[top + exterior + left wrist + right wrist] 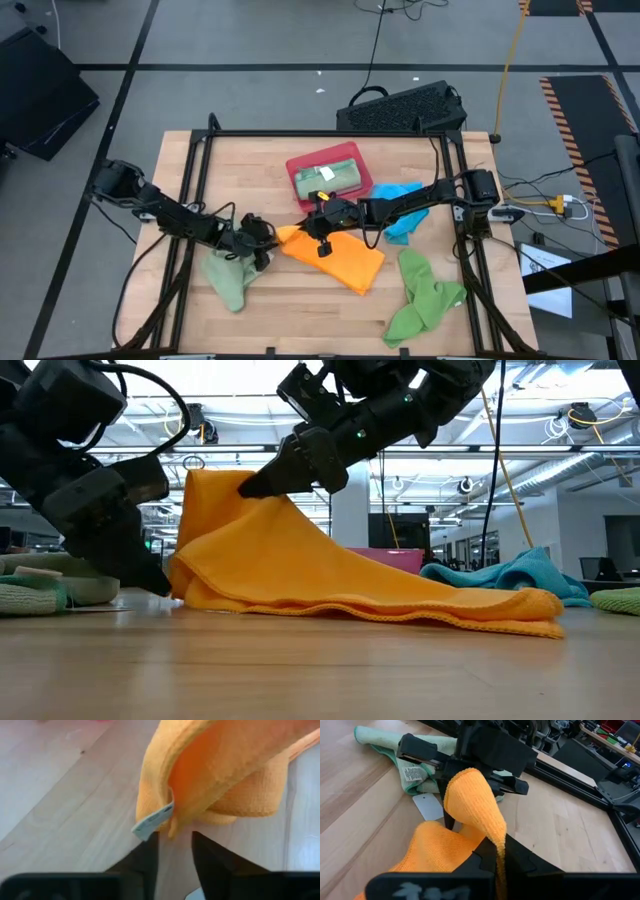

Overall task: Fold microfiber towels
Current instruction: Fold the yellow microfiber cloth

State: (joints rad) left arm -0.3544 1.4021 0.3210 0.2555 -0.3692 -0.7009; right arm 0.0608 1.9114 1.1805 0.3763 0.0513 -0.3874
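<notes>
Orange towel (pixel 335 257) lies mid-worktop (pixel 280 180), one corner lifted by right hand (pixel 262 482), clenched on it, prob. to fold over. Left hand (pixel 174 851) (fingers apart, gripping nothing) waits at its tagged edge.

A pale wooden counter (pixel 290 300) with a dark frame along its edges carries everything. A red tray (pixel 297 183) sits toward the far middle, and just in front of it an orange towel (pixel 345 262) spreads over the centre. A sage green towel (pixel 228 280) lies crumpled at the left, a bright blue towel (pixel 402 226) at the right, and a bright green towel (pixel 425 297) near the front right corner.
</notes>
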